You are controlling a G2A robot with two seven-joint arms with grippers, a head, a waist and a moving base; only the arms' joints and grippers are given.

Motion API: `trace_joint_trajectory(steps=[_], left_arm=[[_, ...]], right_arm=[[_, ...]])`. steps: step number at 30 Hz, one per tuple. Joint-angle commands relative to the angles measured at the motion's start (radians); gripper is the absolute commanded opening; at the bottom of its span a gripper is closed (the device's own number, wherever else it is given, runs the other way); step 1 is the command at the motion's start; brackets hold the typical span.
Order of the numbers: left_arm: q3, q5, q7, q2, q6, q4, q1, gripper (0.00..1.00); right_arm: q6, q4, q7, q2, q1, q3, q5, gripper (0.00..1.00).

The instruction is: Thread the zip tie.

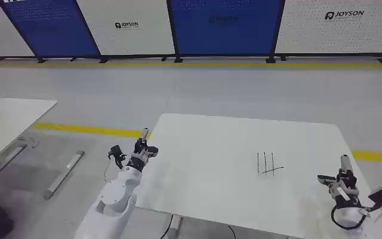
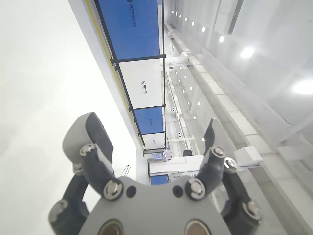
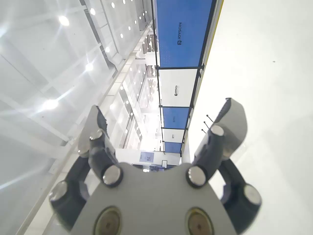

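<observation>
Blue and white wall panels [image 1: 227, 27] stood behind a yellow floor line [image 1: 89, 129], and nearer was a white table [image 1: 209, 173]. Thin black zip ties [image 1: 267, 163] lay on its right half, several side by side with one slanting across their near ends. The left gripper [image 1: 144, 138] hung at the table's left edge with its fingers spread apart and nothing between them. The right gripper [image 1: 344, 167] was at the right edge, likewise spread and empty. Both were well apart from the zip ties.
</observation>
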Motion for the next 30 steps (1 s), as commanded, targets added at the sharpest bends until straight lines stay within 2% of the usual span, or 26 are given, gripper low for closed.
trace_joint_trajectory(steps=[1, 2, 3, 4, 5, 6, 7, 8, 12, 17, 21, 26, 30], left_arm=[[0.0, 0.0, 0.0, 0.0, 0.0, 0.0, 0.0, 1.0], [0.0, 0.0, 0.0, 0.0, 0.0, 0.0, 0.0, 1.0], [0.0, 0.0, 0.0, 0.0, 0.0, 0.0, 0.0, 0.78], [0.0, 0.0, 0.0, 0.0, 0.0, 0.0, 0.0, 1.0], [0.0, 0.0, 0.0, 0.0, 0.0, 0.0, 0.0, 0.78], [0.0, 0.0, 0.0, 0.0, 0.0, 0.0, 0.0, 1.0], [0.0, 0.0, 0.0, 0.0, 0.0, 0.0, 0.0, 1.0], [0.0, 0.0, 0.0, 0.0, 0.0, 0.0, 0.0, 1.0], [0.0, 0.0, 0.0, 0.0, 0.0, 0.0, 0.0, 1.0], [0.0, 0.0, 0.0, 0.0, 0.0, 0.0, 0.0, 1.0], [0.0, 0.0, 0.0, 0.0, 0.0, 0.0, 0.0, 1.0], [0.0, 0.0, 0.0, 0.0, 0.0, 0.0, 0.0, 1.0], [0.0, 0.0, 0.0, 0.0, 0.0, 0.0, 0.0, 1.0]], right_arm=[[0.0, 0.0, 0.0, 0.0, 0.0, 0.0, 0.0, 0.78], [0.0, 0.0, 0.0, 0.0, 0.0, 0.0, 0.0, 0.78], [0.0, 0.0, 0.0, 0.0, 0.0, 0.0, 0.0, 0.78], [0.0, 0.0, 0.0, 0.0, 0.0, 0.0, 0.0, 0.78], [0.0, 0.0, 0.0, 0.0, 0.0, 0.0, 0.0, 0.78], [0.0, 0.0, 0.0, 0.0, 0.0, 0.0, 0.0, 0.78], [0.0, 0.0, 0.0, 0.0, 0.0, 0.0, 0.0, 0.78], [0.0, 0.0, 0.0, 0.0, 0.0, 0.0, 0.0, 1.0], [0.02, 0.004, 0.045, 0.004, 0.006, 0.028, -0.035, 1.0], [0.121, 0.011, 0.305, 0.028, 0.048, 0.104, -0.087, 1.0], [0.202, 0.034, 0.459, 0.043, 0.122, 0.146, -0.097, 1.0], [0.264, 0.074, 0.691, 0.066, 0.229, 0.14, -0.161, 1.0], [0.314, 0.134, 0.884, 0.084, 0.345, 0.083, -0.247, 1.0]])
